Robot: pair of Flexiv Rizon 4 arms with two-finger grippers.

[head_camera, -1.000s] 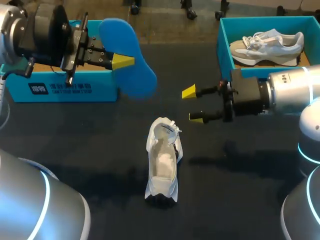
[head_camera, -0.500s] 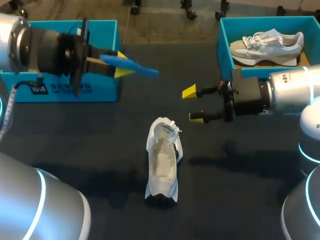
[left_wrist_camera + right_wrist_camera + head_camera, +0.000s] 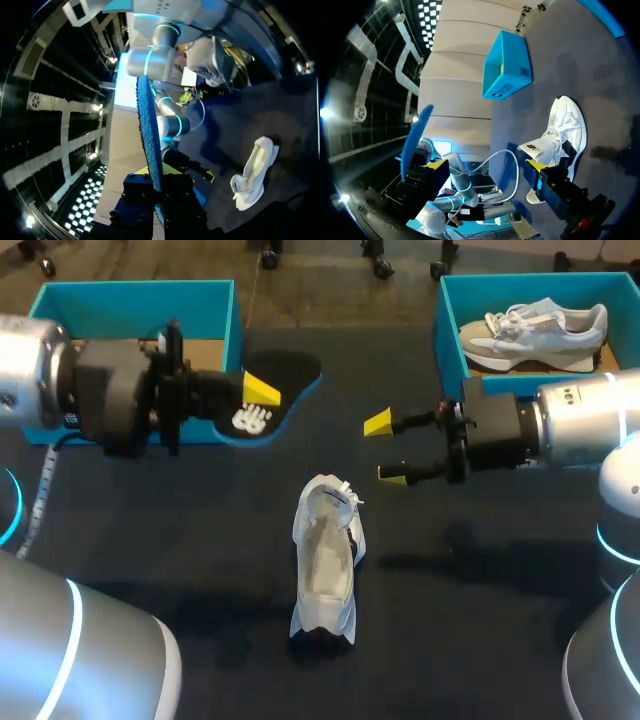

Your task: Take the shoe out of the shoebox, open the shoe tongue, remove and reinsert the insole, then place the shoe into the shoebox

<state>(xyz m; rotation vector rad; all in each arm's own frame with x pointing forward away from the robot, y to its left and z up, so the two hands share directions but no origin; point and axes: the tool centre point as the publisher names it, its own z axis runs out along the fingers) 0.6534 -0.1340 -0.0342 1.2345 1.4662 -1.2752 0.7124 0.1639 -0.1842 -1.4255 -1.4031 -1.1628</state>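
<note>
Grasping the insole [image 3: 290,370], the left end effector [image 3: 256,398] has turned it black-side up; right end effector [image 3: 386,448] gapes.

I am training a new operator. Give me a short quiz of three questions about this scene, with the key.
1. True or false: the right shoebox is empty.
2. Which gripper holds the insole? A) left gripper B) right gripper C) neither
3. Fill in: the right gripper is ___ (open or shut).
Key: 1 false, it holds a grey shoe; 2 A; 3 open.
</note>
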